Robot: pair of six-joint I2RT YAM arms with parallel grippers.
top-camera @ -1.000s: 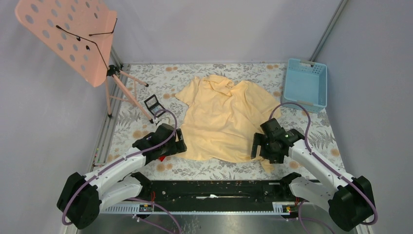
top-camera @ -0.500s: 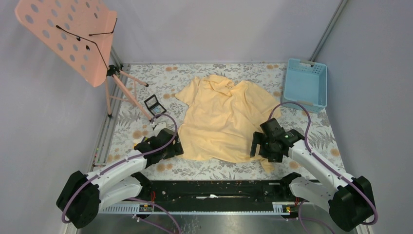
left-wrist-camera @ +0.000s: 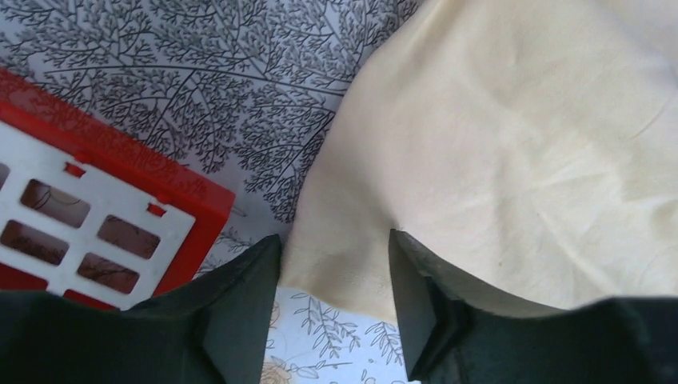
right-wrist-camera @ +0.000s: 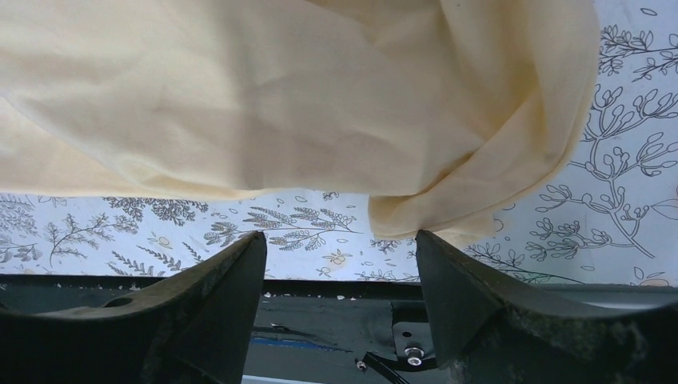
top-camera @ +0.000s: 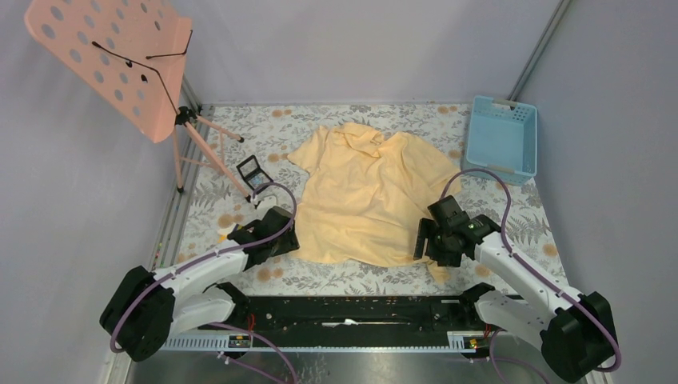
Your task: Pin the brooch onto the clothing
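Left claw (left-wrist-camera: 332, 240) is partly open. The near left corner of the shirt (top-camera: 368, 200) sits in the gap between its two fingers, but they are not squeezing it. Right claw (right-wrist-camera: 337, 234) is open wide. A bunched fold of the shirt's near right corner is just past its fingers, and it holds nothing.

The table (top-camera: 320, 276) has a cloth on it with leaves and flowers. The shirt is the biggest thing on it. It lies flat in the middle, with the neck toward the far edge and the bottom hem toward the near edge.

I think the shirt is soft, light and floppy. It will sag and fold when it is lifted, and it will slide on the table if it is only pushed. The bottom corners look like good places to pinch, because the cloth is thicker at the hem and the fingers can get under it there.

A red toy (left-wrist-camera: 120, 158) with a white grid lies just beside the left claw, near the table's left edge. It does not touch the shirt.

The brooch is the smallest thing, and I cannot see it in any picture. I think it is hard, tiny and easy to drop, so it needs a careful pinch at its edge.

I can read no words, names or labels anywhere.
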